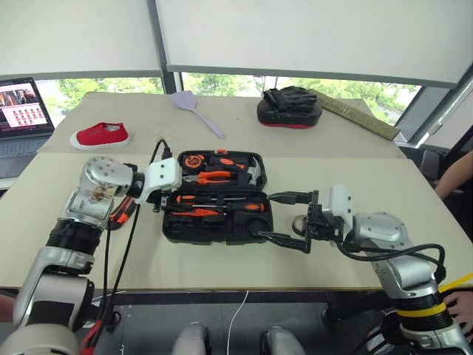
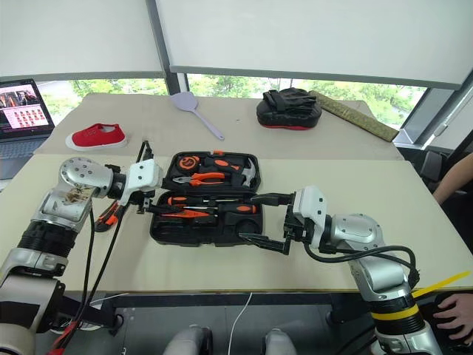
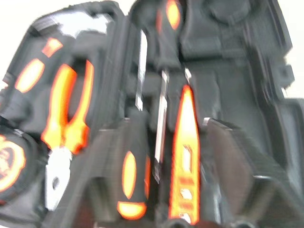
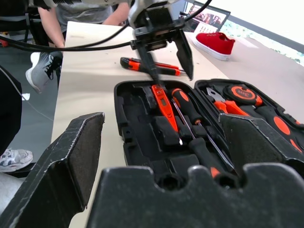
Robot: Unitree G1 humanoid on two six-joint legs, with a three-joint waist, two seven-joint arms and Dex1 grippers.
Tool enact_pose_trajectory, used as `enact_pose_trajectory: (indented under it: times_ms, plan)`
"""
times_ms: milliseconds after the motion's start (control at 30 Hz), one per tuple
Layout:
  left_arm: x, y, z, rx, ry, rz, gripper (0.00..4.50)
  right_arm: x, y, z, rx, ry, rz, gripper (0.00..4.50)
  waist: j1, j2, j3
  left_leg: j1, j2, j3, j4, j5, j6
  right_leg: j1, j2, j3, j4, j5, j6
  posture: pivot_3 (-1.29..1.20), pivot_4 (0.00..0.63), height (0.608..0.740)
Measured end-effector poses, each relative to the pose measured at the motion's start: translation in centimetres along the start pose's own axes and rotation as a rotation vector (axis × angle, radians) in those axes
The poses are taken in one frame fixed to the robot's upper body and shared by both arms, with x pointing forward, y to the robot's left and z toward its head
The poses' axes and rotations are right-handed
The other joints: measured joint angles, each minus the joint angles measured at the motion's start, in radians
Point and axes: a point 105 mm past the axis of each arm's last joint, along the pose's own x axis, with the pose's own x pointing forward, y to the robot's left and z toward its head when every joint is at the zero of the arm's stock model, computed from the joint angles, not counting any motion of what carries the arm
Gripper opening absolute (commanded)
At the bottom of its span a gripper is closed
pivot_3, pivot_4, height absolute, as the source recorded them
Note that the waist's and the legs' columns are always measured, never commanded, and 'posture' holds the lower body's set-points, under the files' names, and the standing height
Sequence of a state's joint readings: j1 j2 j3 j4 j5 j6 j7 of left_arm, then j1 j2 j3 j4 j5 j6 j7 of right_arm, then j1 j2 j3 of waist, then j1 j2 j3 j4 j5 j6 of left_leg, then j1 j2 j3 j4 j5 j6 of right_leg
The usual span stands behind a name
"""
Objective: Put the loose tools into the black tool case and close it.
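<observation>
Right gripper: I have its fingers spread wide, holding nothing, level at the open case's right end.
Left gripper: fingers parted, empty, poised over the case's left end.
Black tool case: lies open on the table; screwdrivers sit slotted inside.
Utility knife: loose, left of the case.

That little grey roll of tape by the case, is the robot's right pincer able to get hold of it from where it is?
Probably yes. The grey tape roll lies on the table beside the open black tool case, and the right pincer stands wide open right next to it, with nothing between them.
</observation>
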State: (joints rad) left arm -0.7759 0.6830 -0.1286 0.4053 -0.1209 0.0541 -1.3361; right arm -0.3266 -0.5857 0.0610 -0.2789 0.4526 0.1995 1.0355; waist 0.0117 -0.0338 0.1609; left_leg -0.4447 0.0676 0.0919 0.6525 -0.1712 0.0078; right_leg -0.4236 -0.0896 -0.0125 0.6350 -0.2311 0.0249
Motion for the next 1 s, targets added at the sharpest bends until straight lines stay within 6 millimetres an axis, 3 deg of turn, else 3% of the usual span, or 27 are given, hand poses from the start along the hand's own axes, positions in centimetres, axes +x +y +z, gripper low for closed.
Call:
enact_pose_trajectory:
  times_ms: [67, 133, 200, 533, 867, 1000]
  plan:
    - [0.7, -0.9, -1.2, -0.067, -0.011, 0.006, 0.44, 0.0, 0.1, 0.1, -0.001, -0.002, 0.002, 4.5, -0.001, 0.0, 0.0, 0.0, 0.0, 0.0, 0.001, 0.0, 0.0, 0.0, 0.0, 0.0, 0.001, 0.0, 0.0, 0.0, 0.15, 0.74]
    - [1.3, -1.8, -2.8, -0.113, 0.009, 0.01, 0.07, 0.0, 0.2, -0.1, 0.006, 0.001, -0.001, 4.5, -0.002, 0.0, 0.0, 0.0, 0.0, 0.0, 0.001, 0.0, 0.0, -0.001, 0.0, 0.0, 0.003, 0.0, 0.0, 0.0, 0.15, 0.74]
    - [1.7, -2.4, -4.1, -0.124, 0.05, 0.02, 0.07, 0.0, 0.2, -0.2, 0.013, 0.005, -0.002, 4.5, -0.001, 0.0, 0.0, 0.0, 0.0, 0.0, 0.003, 0.0, 0.0, -0.002, 0.0, 0.0, 0.006, 0.0, 0.0, 0.0, 0.15, 0.74]
    - [1.8, -1.8, -4.9, -0.135, 0.087, 0.107, 0.07, -0.1, 0.4, -0.1, 0.016, 0.007, -0.004, 4.5, 0.0, 0.0, 0.0, 0.002, 0.001, -0.001, 0.007, 0.0, 0.0, 0.001, 0.0, 0.0, 0.009, 0.0, -0.001, 0.0, 0.15, 0.74]
    - [1.4, -2.9, -5.0, -0.139, 0.036, 0.141, 0.07, -0.2, 0.3, 0.0, 0.017, 0.003, -0.02, 4.5, -0.001, 0.001, -0.001, 0.003, 0.001, -0.001, 0.007, 0.0, 0.0, 0.001, 0.0, 0.001, 0.009, 0.0, -0.001, 0.0, 0.15, 0.74]
    - [-1.2, -2.5, -4.7, -0.237, -0.101, 0.292, 1.18, -0.6, -0.8, 0.3, -0.011, -0.046, -0.094, 4.5, -0.005, 0.0, 0.0, 0.002, 0.002, -0.001, 0.007, 0.0, 0.0, 0.0, 0.0, 0.001, 0.009, -0.001, -0.001, 0.0, 0.15, 0.74]
